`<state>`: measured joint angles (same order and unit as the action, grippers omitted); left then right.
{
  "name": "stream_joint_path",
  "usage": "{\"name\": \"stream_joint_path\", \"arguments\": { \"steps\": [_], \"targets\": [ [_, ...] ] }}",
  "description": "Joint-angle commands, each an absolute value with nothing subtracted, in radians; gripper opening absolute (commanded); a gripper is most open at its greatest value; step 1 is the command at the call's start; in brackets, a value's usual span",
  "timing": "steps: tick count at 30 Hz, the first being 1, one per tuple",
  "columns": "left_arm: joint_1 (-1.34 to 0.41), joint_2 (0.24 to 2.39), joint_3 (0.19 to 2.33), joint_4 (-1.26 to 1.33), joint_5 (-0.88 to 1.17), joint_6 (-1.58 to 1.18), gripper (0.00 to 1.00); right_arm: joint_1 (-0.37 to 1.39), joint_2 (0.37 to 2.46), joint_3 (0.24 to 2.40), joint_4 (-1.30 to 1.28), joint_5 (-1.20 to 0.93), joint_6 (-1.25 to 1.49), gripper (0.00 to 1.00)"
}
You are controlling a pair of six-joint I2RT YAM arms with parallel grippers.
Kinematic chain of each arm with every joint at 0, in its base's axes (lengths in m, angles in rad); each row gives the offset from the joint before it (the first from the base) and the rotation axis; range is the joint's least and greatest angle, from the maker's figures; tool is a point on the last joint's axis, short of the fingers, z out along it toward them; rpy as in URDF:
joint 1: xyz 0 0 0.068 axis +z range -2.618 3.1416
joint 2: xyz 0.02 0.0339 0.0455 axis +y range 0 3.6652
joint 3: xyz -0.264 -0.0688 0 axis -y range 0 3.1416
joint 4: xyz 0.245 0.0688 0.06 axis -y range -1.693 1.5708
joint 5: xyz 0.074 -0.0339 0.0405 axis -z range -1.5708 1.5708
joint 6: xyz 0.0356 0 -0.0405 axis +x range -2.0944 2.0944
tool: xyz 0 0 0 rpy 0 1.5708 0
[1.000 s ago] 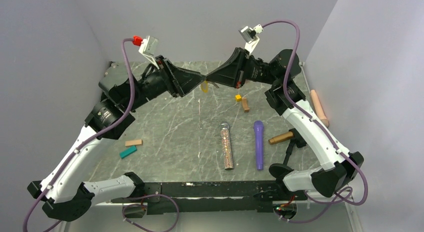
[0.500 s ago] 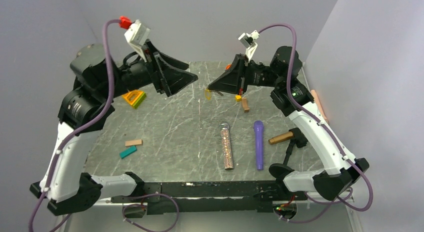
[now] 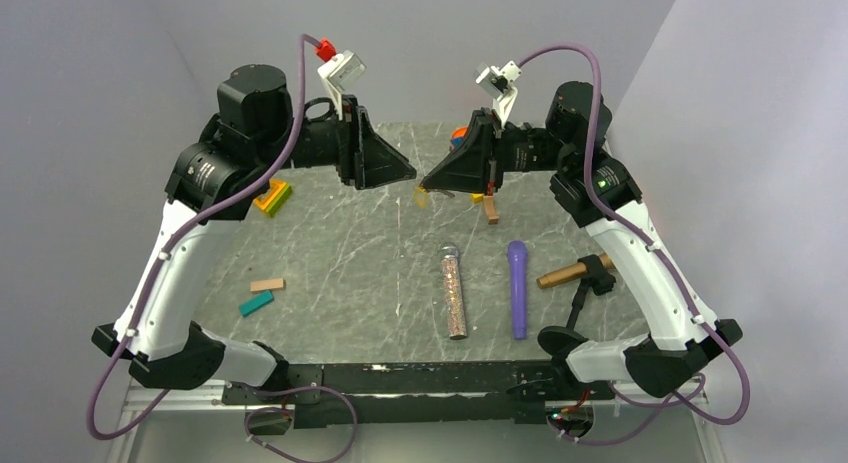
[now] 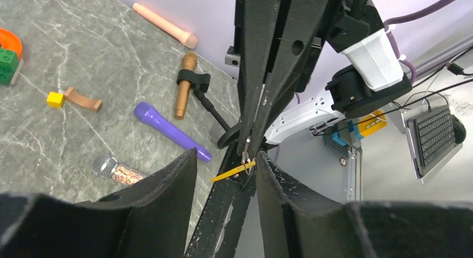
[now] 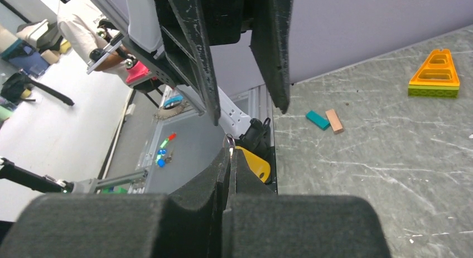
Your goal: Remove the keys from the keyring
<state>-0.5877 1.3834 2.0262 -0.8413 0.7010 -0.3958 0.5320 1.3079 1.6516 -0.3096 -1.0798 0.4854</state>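
Note:
My right gripper (image 3: 427, 186) is shut on a thin metal keyring (image 5: 229, 140), held high over the back of the table. A small flat yellow key (image 3: 421, 196) hangs from the ring; it also shows in the right wrist view (image 5: 255, 164) and the left wrist view (image 4: 234, 171). My left gripper (image 3: 411, 173) is open and empty, and faces the right gripper tip to tip. In the left wrist view the key and the keyring (image 4: 245, 155) lie between my left fingers (image 4: 181, 169), close to the right one, with no visible contact.
On the table lie a purple microphone (image 3: 517, 288), a glitter microphone (image 3: 454, 291), a gold microphone on a black stand (image 3: 563, 275), a brown piece (image 3: 491, 211), a small yellow cube (image 4: 54, 99), an orange-yellow triangular frame (image 3: 268, 196), and teal (image 3: 256, 302) and tan (image 3: 267, 284) blocks.
My left gripper drew back to the left from the right gripper, then came back to it, open. My right gripper stayed shut on the keyring and sank a little.

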Motion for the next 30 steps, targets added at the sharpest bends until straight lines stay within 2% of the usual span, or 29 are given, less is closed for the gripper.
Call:
{"name": "stream_joint_path", "arguments": {
  "steps": [1, 10, 18, 22, 26, 30],
  "targets": [
    [-0.586, 1.351, 2.016, -0.788, 0.765, -0.434, 0.46, 0.53, 1.3, 1.678, -0.314, -1.087, 0.457, 0.0],
    [-0.587, 1.353, 1.989, -0.779, 0.785, -0.451, 0.45, 0.532, 1.304, 1.693, -0.321, -1.073, 0.452, 0.0],
    [-0.619, 1.374, 1.973, -0.762, 0.774, -0.46, 0.36, 0.532, 1.304, 1.688, -0.313, -1.068, 0.459, 0.0],
    [-0.634, 1.379, 1.973, -0.762, 0.761, -0.456, 0.24, 0.533, 1.303, 1.683, -0.31, -1.065, 0.461, 0.0],
    [-0.635, 1.381, 1.981, -0.775, 0.738, -0.449, 0.0, 0.531, 1.3, 1.68, -0.313, -1.055, 0.456, 0.0],
    [-0.637, 1.377, 1.993, -0.791, 0.715, -0.44, 0.0, 0.532, 1.297, 1.678, -0.316, -1.039, 0.449, 0.0]
  ]
}}
